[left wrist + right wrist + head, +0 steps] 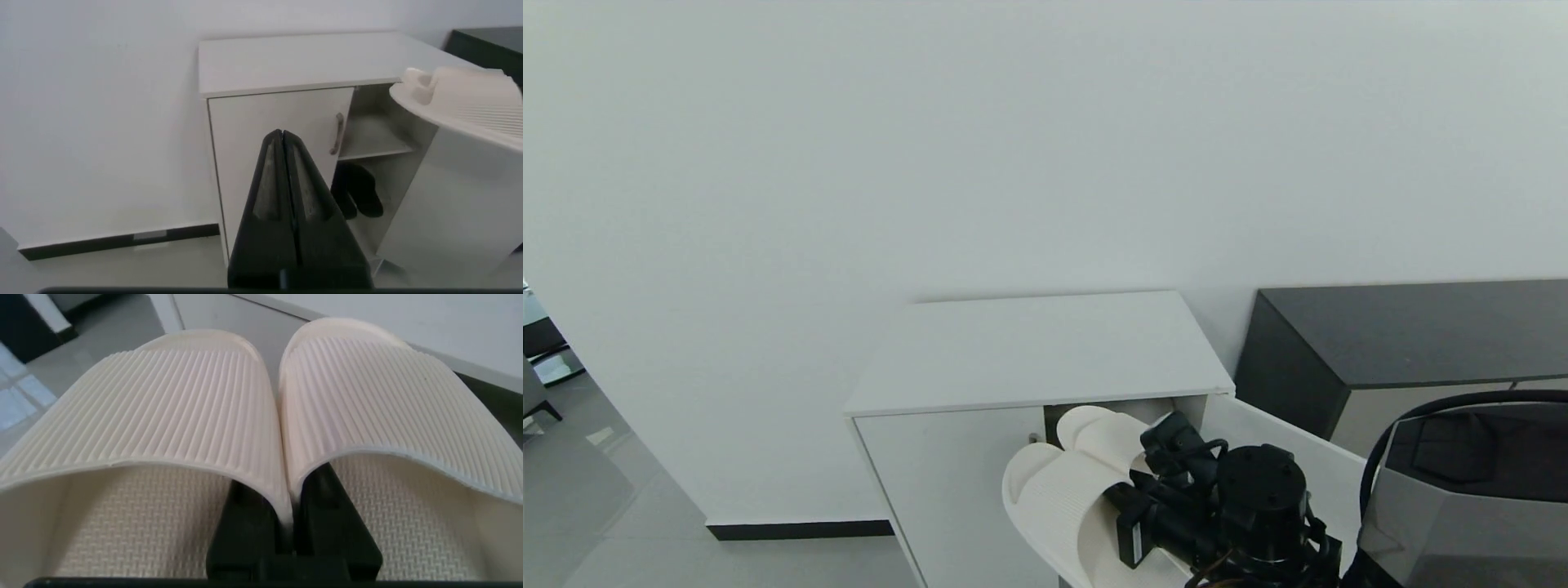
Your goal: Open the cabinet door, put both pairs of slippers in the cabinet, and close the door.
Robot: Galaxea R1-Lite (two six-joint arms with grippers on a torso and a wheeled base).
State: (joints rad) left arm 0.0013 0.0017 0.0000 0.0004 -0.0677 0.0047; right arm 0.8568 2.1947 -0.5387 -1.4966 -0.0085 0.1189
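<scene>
The right tool [291, 513] pinches the cream slippers [204, 400] by their inner strap edges, one black finger under each strap. Its fingertips are buried beneath the ribbed straps, so how deep they go cannot be made out. From the head view the slippers [1062, 490] hang side by side, toes toward the cabinet [1037, 351], just in front of its open right half. The arm's black wrist covers their heels, and the frame cuts off the lower soles.

The left tool [283, 140] is pressed together with nothing between its fingers. It sits low, apart from the cabinet's closed left door [245, 147].

The right door [458, 204] stands swung outward, and from the left wrist view the cream pair [466, 94] blocks the sight of its top edge. Inside, a white shelf [372, 139] crosses the opening. Below it the black slippers [359, 192] lie together on the lower level, their toes lost in shadow. A slim curved handle [336, 135] sits on the left door's edge.

The slippers are soft moulded foam with fine parallel ridges on the straps and a small zigzag pattern on the footbeds. The cabinet is smooth matt white board. It stands against a plain white wall [1013, 163] with a black skirting [800, 529] above grey floor tiles [605, 506]. A dark sideboard [1421, 327] stands just to its right.
</scene>
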